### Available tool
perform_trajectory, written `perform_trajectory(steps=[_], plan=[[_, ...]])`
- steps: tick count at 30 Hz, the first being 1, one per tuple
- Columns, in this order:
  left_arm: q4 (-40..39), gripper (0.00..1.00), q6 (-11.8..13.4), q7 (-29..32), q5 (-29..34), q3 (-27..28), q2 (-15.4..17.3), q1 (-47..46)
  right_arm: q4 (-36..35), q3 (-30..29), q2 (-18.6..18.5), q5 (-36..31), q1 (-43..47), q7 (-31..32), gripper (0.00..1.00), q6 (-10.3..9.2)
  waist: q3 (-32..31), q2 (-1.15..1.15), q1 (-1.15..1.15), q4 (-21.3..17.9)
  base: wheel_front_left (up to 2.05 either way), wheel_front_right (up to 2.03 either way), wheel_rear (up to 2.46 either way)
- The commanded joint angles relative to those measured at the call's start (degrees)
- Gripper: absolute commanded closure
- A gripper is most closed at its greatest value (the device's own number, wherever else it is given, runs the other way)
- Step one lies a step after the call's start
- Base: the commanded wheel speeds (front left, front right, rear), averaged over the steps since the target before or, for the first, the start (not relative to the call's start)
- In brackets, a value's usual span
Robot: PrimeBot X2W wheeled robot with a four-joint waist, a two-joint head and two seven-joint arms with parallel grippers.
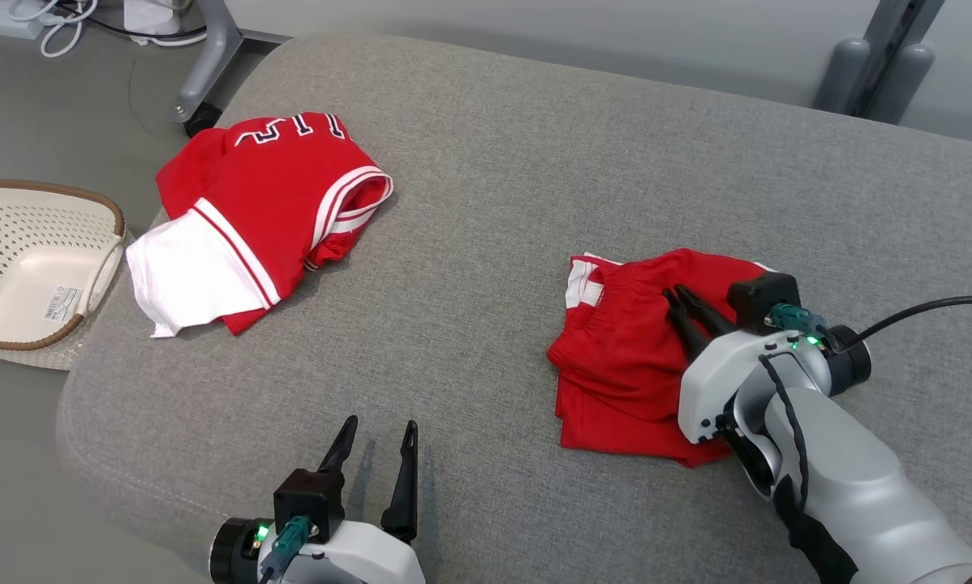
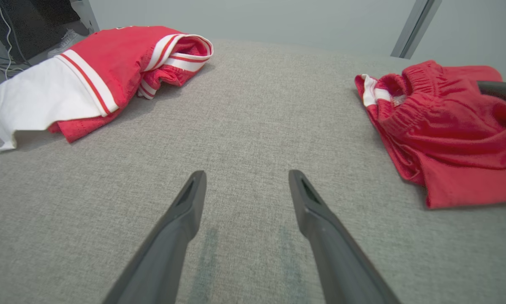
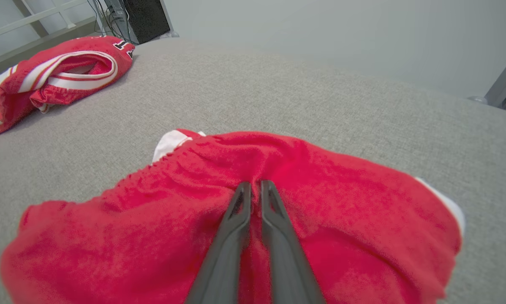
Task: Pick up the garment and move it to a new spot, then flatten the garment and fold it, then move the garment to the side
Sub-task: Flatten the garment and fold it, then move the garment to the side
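- The T-shirt (image 1: 267, 203) lies folded into a loose bundle at the far left corner of the grey cushion (image 1: 535, 162), close to the edge.
- Its white sleeve (image 1: 186, 276) spreads toward the near left, edged with red-and-white stripe trim. Part of a dark print (image 1: 291, 130) shows on the far side of the bundle.
- In the left wrist view the T-shirt (image 2: 105, 63) sits at the upper left, and in the right wrist view (image 3: 54, 71) it is far off at the upper left.
- Neither gripper touches the T-shirt.
- A smaller red piece (image 1: 616, 357) with a gathered band and a bit of white at its far left corner lies crumpled on the right of the cushion, well apart from the T-shirt.
- The right gripper (image 1: 677, 292) rests on top of this smaller piece, its arm reaching in from the lower right.
- In the right wrist view its fingers (image 3: 256, 185) are pressed almost together, with the tips sunk in a pucker of the red cloth (image 3: 151, 219), pinching a small ridge of it.
- The left gripper (image 1: 379, 426) hovers over bare cushion at the near edge, fingers spread and holding nothing.
- The left wrist view shows that gripper (image 2: 246, 175) with grey fabric between its fingers, and the smaller piece (image 2: 447, 139) off to the right.
- A pale perforated basket (image 1: 48, 191) stands on the floor beside the cushion's left end, near the white sleeve.
- A black cable (image 1: 924, 312) runs from the right wrist to the right edge.
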Motion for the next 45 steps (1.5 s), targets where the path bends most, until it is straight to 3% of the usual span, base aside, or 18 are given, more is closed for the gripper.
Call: perform_trajectory(steps=[1,7,16,24,32,45], plan=[[-0.03,0.0,0.38,-0.09,-0.19,-0.05,0.22,-0.9,1.33,-0.12,-0.33,-0.39,0.35,0.08,0.0,-0.02,0.13,0.0,0.0,0.36,0.0,0.0,0.0],[-0.57,0.0,0.71,-0.09,0.92,1.66,0.22,-1.64,1.23,-1.72,0.24,1.19,1.75,-0.64,0.0,-0.02,-1.26,0.0,0.0,-2.19,0.0,0.0,0.0],[-1.84,0.0,-0.11,-0.09,4.65,7.14,0.23,-0.84,-22.16,-18.85,-1.69,-3.35,15.55,-0.49,0.0,-0.01,-5.59,0.0,0.0,-12.88,0.0,0.0,0.0],[-1.22,0.0,-0.81,-0.09,8.04,12.82,0.24,1.78,-33.84,-30.52,0.11,-8.57,29.49,-0.49,0.0,-0.01,-9.06,0.0,0.0,-21.38,0.0,0.0,0.0],[-1.61,0.0,-1.71,-0.09,9.15,16.57,0.23,6.69,-36.31,-28.77,0.66,-8.16,37.86,-0.5,0.0,-0.01,-11.54,0.0,0.0,-25.33,0.0,0.0,0.0],[-1.24,0.0,-1.74,-0.09,9.81,16.28,0.23,7.95,-36.48,-25.28,0.69,-6.46,37.91,-0.5,0.0,-0.01,-10.61,0.0,0.0,-23.89,0.0,0.0,0.0]])
